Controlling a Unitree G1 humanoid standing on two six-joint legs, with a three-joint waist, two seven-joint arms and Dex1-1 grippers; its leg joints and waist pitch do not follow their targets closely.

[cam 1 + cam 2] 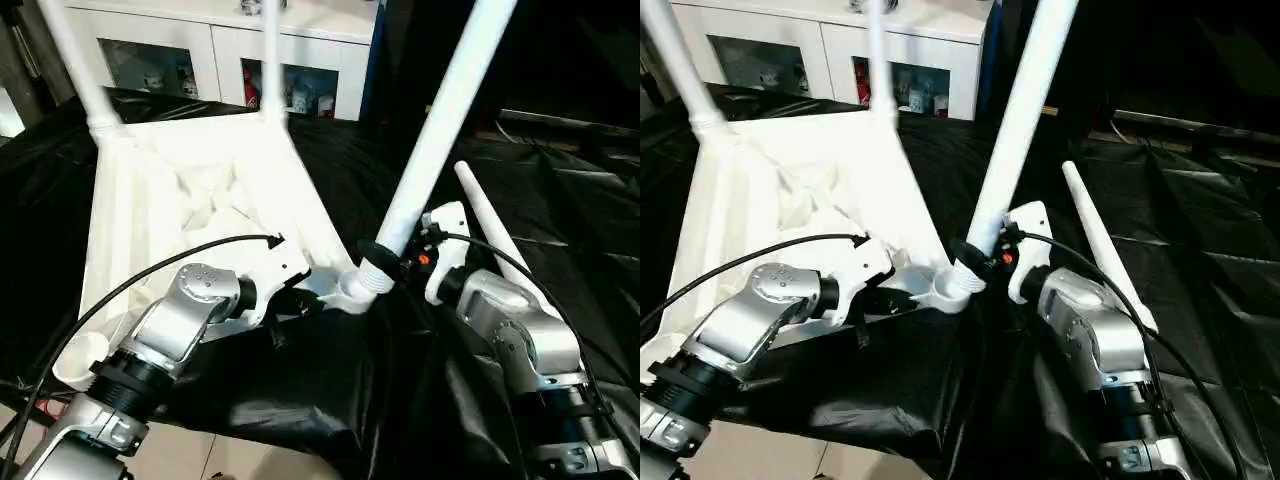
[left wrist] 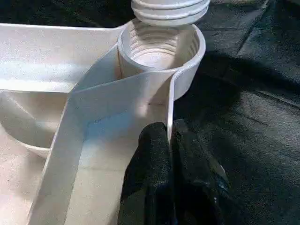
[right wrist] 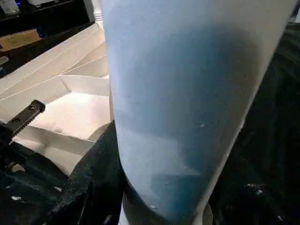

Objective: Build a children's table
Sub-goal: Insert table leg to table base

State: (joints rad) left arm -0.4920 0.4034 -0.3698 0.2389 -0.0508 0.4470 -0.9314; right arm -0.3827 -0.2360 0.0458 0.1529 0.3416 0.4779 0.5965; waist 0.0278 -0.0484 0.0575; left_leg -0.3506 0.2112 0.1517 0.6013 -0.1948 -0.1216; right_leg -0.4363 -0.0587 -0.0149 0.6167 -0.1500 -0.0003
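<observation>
The white tabletop (image 1: 170, 200) lies underside up on black sheeting (image 1: 560, 200), filling the left half of the head views. Two legs (image 1: 75, 60) stand in its far corners, their tops cut off by the upper edge. At centre, the left gripper (image 2: 169, 154) has its black fingers pinched together on the thin rim wall beside the near corner socket (image 2: 161, 47). The right gripper (image 1: 980, 262) is clamped around a third leg (image 1: 440, 130), whose threaded end hovers tilted just above that socket; its fingers are largely hidden behind the tube. A fourth leg (image 1: 495, 230) lies partly behind the right forearm.
</observation>
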